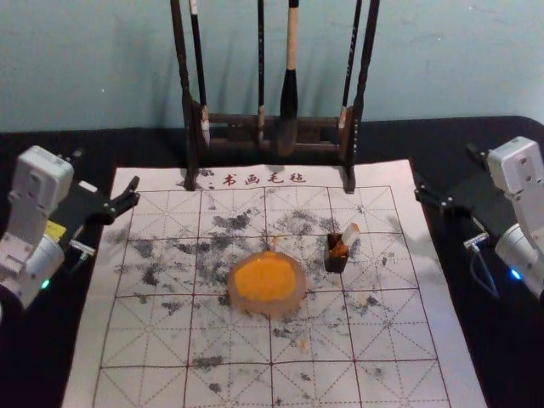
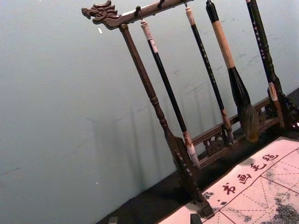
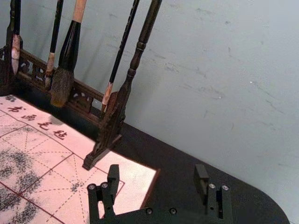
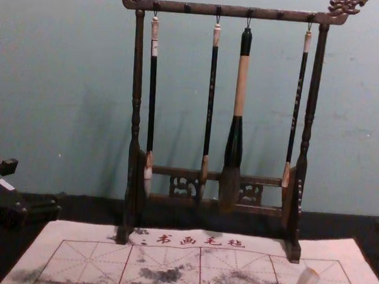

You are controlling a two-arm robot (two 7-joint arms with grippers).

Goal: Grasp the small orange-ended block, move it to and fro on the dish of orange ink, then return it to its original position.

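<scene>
"Where do the arms stand?"

"The left gripper [image 1: 106, 170] hangs by the left edge of the writing mat [image 1: 161, 340]; its fingers are spread, with nothing between them; the right gripper [image 1: 446, 174] hangs by the mat's right edge, its fingers spread and empty too."

"And the block?"

"The small orange-ended block [image 1: 349, 235] stands tilted in a little dark holder [image 1: 336, 262]; its pale upper part pokes out and leans to the right; in the chest view orange covers its lower part; how deep it goes, I can't tell."

"What about the ink?"

"The dish of orange ink [image 1: 294, 298] sits on the mat, to the left of the holder and a little nearer the robot; the two are apart."

"Anything behind?"

"A dark wooden rack [image 4: 231, 12]; four brushes [image 4: 241, 87] hang from its top bar, one much thicker than the rest; its feet rest at the mat's far side."
</scene>
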